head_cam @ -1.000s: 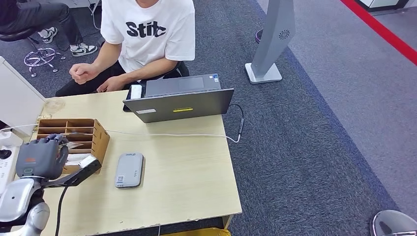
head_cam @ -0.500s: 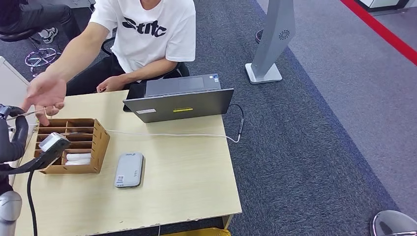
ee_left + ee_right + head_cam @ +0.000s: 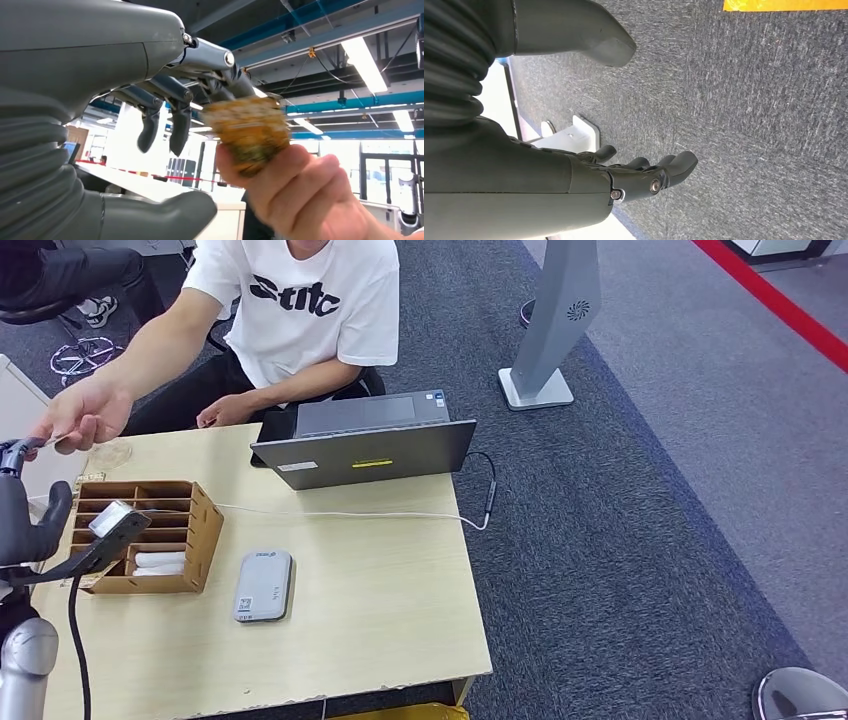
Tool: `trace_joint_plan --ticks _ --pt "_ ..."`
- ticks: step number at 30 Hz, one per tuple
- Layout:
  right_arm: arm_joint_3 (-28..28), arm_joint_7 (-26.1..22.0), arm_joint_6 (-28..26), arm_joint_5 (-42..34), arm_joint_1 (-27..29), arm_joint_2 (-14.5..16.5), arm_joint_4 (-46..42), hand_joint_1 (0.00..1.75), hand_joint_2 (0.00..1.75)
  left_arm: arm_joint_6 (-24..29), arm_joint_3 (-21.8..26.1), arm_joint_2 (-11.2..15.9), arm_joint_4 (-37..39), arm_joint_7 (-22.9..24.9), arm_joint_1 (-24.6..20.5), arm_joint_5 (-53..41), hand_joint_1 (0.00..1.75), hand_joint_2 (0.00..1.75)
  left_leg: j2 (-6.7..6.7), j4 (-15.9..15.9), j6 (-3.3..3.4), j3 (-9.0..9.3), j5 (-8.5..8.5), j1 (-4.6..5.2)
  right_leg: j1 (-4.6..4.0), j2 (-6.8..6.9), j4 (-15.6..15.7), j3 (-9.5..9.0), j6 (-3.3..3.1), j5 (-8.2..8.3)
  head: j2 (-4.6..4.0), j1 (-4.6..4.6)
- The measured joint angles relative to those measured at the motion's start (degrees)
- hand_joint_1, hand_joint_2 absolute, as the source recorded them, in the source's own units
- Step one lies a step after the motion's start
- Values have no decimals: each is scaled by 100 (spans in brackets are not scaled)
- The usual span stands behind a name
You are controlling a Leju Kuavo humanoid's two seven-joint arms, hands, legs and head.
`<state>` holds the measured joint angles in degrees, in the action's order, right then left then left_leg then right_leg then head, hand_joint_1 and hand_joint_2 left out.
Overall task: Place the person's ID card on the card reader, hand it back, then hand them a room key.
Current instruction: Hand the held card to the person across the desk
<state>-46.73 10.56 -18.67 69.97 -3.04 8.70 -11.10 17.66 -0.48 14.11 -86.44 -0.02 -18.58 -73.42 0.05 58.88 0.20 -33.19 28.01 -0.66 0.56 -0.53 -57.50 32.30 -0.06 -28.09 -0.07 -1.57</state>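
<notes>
Fingers [image 3: 175, 107] of left hand [image 3: 165, 100] meet person's hand [image 3: 295, 195] over blurred card [image 3: 247, 130]; whose grip holds it, cannot tell. Handover underway at counter's [image 3: 380, 580] ten o'clock. Which card unclear. Right hand [image 3: 634, 175] hangs slack, holding nothing.

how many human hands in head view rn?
2. One hand reaches to the robot's left hand at the table's far left corner; the other hand rests beside the laptop.

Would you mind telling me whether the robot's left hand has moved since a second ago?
Yes. The left hand has risen from in front of the wooden organizer toward the person's hand, beyond the organizer's far corner.
</notes>
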Motion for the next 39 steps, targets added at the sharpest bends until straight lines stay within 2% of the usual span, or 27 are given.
trace_joint_plan --ticks 5,9,11,17,21,23,25,26,28,31,34,39 --pt "-4 3 1 -7 0 0 0 0 175 44 0 -81 48 -7 -7 -2 0 175 0 0 0 0 0 -1 1 0 0 0 0 0 0 0" --pt "-44 -19 6 -13 0 0 0 0 175 405 1 -133 -35 -216 183 269 0 175 1 0 0 -1 0 -1 1 -2 0 -1 0 0 0 1" --pt "-88 -36 4 -22 2 0 0 0 175 672 9 -177 -251 -499 484 624 0 175 5 -1 -1 0 3 -1 2 -7 -1 -1 0 -1 0 0" --pt "-239 -70 -25 -103 12 2 0 0 175 1438 95 -539 -1384 -1480 1940 1737 0 175 10 -2 0 -2 23 3 5 -14 2 -1 8 -12 0 -4" --pt "-378 -92 -116 -200 28 33 0 0 175 1972 325 -1086 -2070 -2422 3104 2720 0 175 22 -2 7 8 45 7 13 -25 2 -10 13 -26 0 -11" --pt "-470 -106 -174 -245 52 61 0 0 175 1732 669 -1550 -2304 -3094 3713 3434 0 175 27 -1 10 17 55 9 16 -32 4 -12 17 -33 0 -1" --pt "-550 -122 -210 -258 78 88 1 0 175 1228 1178 -2068 -2458 -3714 4087 4014 0 175 8 1 14 14 54 9 16 -12 6 -17 27 -41 0 -4" --pt "-580 -127 -216 -257 81 98 1 0 175 1028 1420 -2284 -2521 -3871 4190 4120 0 175 -1 1 16 14 53 9 17 -2 6 -21 31 -44 0 -14" --pt "-633 -135 -216 -248 77 114 0 0 175 808 1851 -2618 -2630 -3982 4339 4141 0 175 -6 1 16 17 53 9 17 5 6 -26 30 -44 0 -13" --pt "-689 -136 -216 -235 73 125 0 0 175 716 2233 -2934 -2723 -4001 4425 4103 0 175 -13 0 16 22 52 8 16 15 6 -35 30 -44 0 -8" --pt "-713 -137 -216 -234 71 128 0 0 175 698 2450 -3115 -2781 -4002 4454 4075 0 175 -13 0 16 30 52 7 16 16 6 -43 29 -44 0 -7" --pt "-723 -138 -216 -234 67 130 0 0 175 693 2607 -3269 -2830 -4002 4475 4070 0 175 -14 0 16 37 52 8 16 17 5 -50 29 -44 0 -8"
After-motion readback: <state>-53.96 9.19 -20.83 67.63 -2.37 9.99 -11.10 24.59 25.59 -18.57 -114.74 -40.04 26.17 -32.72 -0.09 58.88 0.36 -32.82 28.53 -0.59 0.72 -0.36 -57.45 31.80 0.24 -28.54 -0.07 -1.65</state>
